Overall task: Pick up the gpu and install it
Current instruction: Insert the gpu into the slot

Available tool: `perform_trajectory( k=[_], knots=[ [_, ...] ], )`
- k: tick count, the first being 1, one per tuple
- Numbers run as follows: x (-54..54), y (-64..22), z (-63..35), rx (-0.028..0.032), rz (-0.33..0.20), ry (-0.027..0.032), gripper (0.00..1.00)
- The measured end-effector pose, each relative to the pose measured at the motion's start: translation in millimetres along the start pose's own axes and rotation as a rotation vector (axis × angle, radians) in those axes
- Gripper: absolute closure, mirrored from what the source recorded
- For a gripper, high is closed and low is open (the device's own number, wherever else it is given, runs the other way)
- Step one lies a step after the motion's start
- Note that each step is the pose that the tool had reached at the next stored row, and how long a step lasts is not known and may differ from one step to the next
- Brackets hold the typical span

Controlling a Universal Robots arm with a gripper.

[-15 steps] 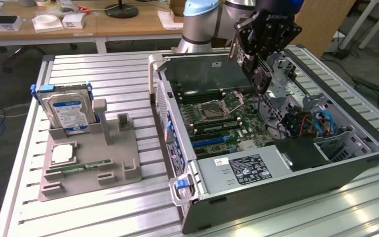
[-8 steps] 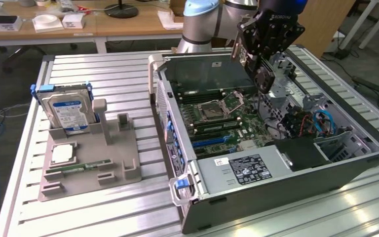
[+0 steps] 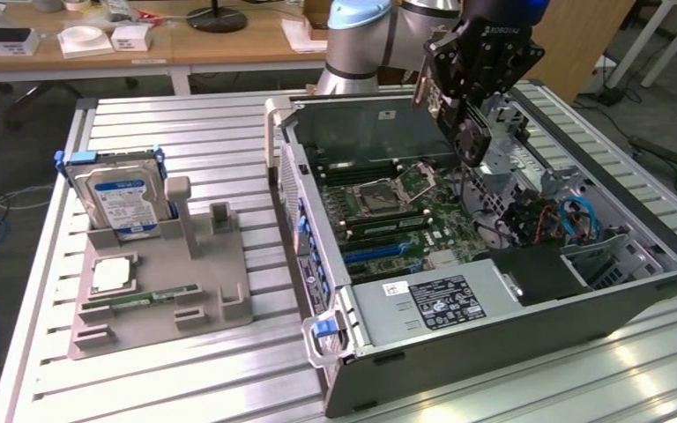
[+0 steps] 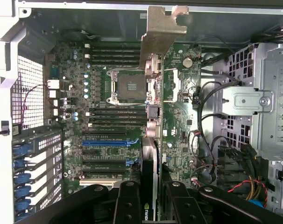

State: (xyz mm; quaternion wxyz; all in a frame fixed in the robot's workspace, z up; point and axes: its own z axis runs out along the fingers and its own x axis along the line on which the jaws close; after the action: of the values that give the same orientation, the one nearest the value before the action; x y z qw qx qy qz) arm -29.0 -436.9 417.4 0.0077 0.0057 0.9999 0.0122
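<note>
Done: gpu picked up | gripper clamped on gpu, above open computer case | Left: not yet seated on motherboard

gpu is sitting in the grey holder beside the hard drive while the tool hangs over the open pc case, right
No. The gpu isn't in the holder: the tool grips it, hanging over the open pc case, as the wrist view shows.

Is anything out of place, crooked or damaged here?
Nothing looks damaged or spilled. Only the gpu is not in a fixed place: the gripper holds it edge-on above the motherboard of the open case, in no slot yet.
</note>
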Motion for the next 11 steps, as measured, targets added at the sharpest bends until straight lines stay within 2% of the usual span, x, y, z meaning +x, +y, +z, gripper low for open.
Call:
perform_trajectory(
  k=[6,11],
  knots=[
    [0.0,0.0,0.0,0.0,-0.003,0.0001,0.73],
    [0.0,0.0,0.1,-0.0008,-0.053,0.0013,0.73]
  ],
)
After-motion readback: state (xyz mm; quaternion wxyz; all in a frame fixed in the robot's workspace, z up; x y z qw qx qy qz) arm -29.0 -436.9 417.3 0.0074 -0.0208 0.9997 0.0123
